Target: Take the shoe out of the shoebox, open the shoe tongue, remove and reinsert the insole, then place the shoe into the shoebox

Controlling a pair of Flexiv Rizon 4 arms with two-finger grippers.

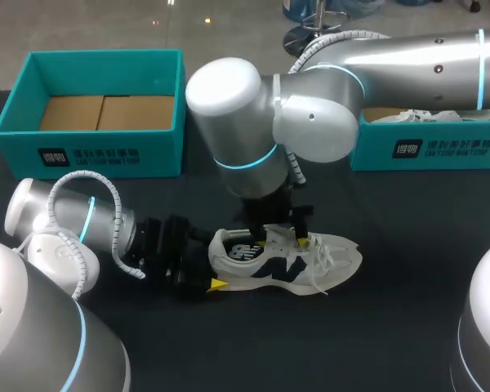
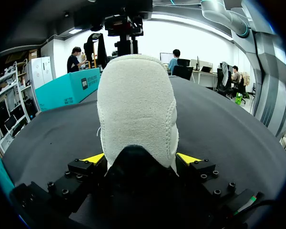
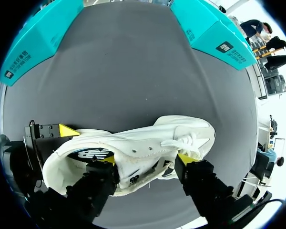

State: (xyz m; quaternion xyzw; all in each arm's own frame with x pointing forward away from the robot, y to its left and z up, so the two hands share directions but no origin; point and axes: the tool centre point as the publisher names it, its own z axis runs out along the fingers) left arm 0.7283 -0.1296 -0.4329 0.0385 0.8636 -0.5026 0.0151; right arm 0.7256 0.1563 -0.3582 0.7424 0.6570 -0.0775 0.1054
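Shoe (image 1: 287, 263) was stood upright on the dark table (image 1: 392, 327), well out of both teal shoeboxes. Its heel was pinched from both sides by the left gripper (image 2: 140, 160), judged to steady it while the tongue is worked. That arm was laid low, nearly level with the table. Over the laces the right gripper (image 3: 148, 160) was hung from above; whether it was clamped could not be told. Farther back, the left shoebox (image 1: 98, 151) was seen holding only cardboard.
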